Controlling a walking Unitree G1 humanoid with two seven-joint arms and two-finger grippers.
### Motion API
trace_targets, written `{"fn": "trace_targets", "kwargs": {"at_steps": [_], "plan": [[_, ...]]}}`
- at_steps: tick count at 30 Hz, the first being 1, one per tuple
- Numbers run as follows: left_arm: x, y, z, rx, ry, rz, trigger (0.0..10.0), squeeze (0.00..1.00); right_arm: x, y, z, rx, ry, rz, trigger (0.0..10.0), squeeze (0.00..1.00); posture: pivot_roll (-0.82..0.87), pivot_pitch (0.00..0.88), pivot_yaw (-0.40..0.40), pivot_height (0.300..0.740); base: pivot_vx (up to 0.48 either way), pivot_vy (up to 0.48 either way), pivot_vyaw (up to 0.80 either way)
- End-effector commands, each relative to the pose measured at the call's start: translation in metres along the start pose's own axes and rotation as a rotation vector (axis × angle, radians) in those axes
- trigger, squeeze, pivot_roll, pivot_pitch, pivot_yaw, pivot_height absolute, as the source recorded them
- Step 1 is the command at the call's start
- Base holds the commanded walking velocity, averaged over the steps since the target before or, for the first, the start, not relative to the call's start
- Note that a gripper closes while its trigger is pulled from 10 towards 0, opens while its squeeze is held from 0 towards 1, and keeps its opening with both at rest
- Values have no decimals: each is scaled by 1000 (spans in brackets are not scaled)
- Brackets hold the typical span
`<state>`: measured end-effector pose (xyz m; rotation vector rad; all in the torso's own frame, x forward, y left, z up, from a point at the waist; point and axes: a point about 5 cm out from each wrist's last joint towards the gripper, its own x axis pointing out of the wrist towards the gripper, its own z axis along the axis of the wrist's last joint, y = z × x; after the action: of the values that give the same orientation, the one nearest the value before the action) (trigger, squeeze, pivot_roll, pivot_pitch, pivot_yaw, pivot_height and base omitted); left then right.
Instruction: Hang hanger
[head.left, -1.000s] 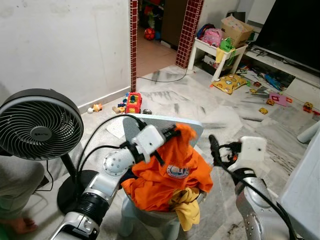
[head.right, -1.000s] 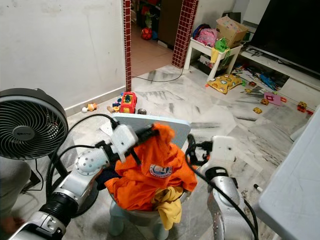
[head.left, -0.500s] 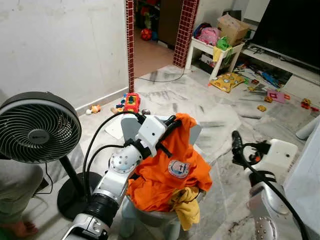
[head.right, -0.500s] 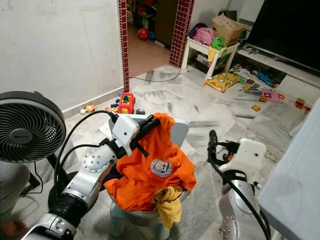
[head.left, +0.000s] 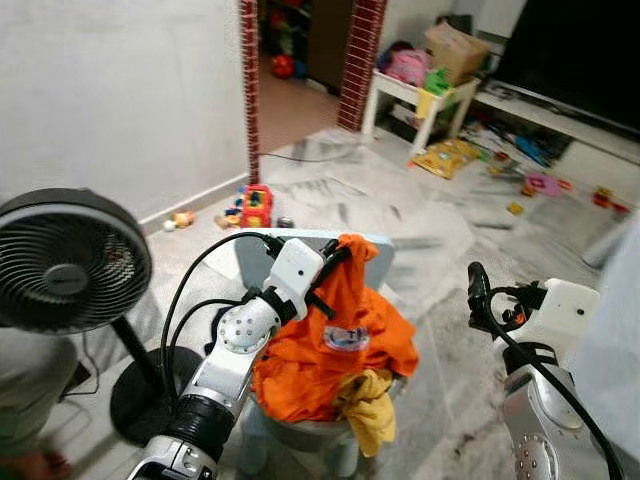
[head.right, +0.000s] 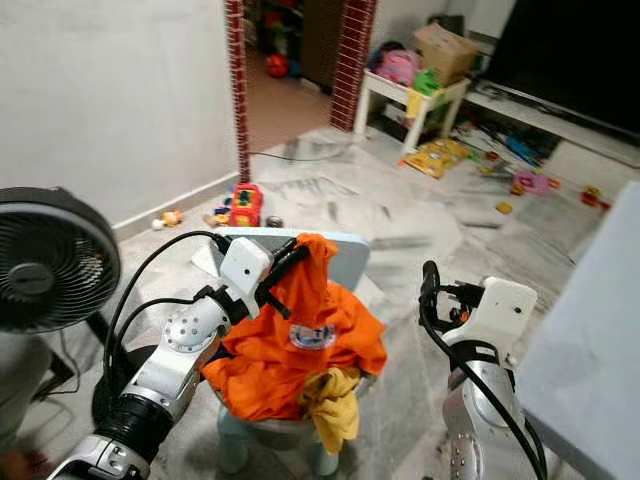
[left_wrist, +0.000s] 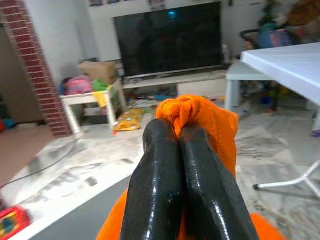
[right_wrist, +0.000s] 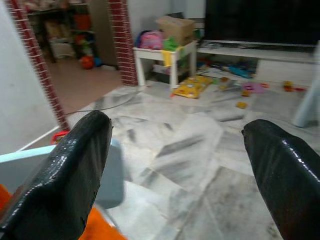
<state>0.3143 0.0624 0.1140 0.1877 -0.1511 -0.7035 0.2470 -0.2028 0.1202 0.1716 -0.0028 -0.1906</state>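
Note:
An orange shirt (head.left: 345, 335) with a round badge is heaped on a small pale-blue chair (head.left: 240, 262), over a yellow garment (head.left: 368, 405). My left gripper (head.left: 338, 254) is shut on the shirt's top fold and holds that bunch up in front of the chair back. In the left wrist view the two black fingers (left_wrist: 160, 165) are pressed together with orange cloth (left_wrist: 200, 112) pinched at their tips. My right gripper (head.left: 479, 296) stands open to the right of the chair, apart from the shirt. The right wrist view shows its fingers (right_wrist: 65, 175) spread wide over marble floor.
A black standing fan (head.left: 65, 265) is close on the left, and a person's leg (head.left: 30, 385) is beside it. A white table edge (head.left: 620, 330) rises at the right. Toys (head.left: 256, 205) lie by the wall. A white side table (head.left: 425, 95) and a TV (head.left: 570, 50) are at the back.
My right gripper has swung out to the right, away from the shirt. The left gripper has stayed shut on the shirt's top. The camera has shifted slightly.

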Motion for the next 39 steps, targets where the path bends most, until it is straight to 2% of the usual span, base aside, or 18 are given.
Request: {"fn": "trace_targets", "kwargs": {"at_steps": [1,8,16,19,25,27,39], "plan": [[7,0,9,22,-24,-6,10000,0,3,-2,5,-2,-14,-6,10000,0,74,0,-89,740,0,0,-800],[9,-1,12,30,-34,-14,10000,0,6,-2,8,-8,-20,2,10000,0,69,0,-88,740,0,0,-688],[13,0,16,47,-43,-20,10000,0,9,1,10,-16,-27,15,10000,0,50,0,-74,740,0,0,0],[16,1,19,73,-49,-15,10000,0,11,1,12,-16,-30,15,10000,0,46,0,-70,740,0,-315,0],[17,2,19,62,-48,-18,10000,0,13,-1,10,-22,-22,-13,10000,0,43,0,-68,740,-82,-349,0],[18,1,19,64,-48,-22,10000,0,13,-2,10,3,-18,-19,10000,0,42,0,-69,740,-242,-336,0],[18,2,17,62,-48,-11,10000,0,13,-6,7,-18,-8,-41,10000,0,41,0,-76,740,-155,-269,0]]}}
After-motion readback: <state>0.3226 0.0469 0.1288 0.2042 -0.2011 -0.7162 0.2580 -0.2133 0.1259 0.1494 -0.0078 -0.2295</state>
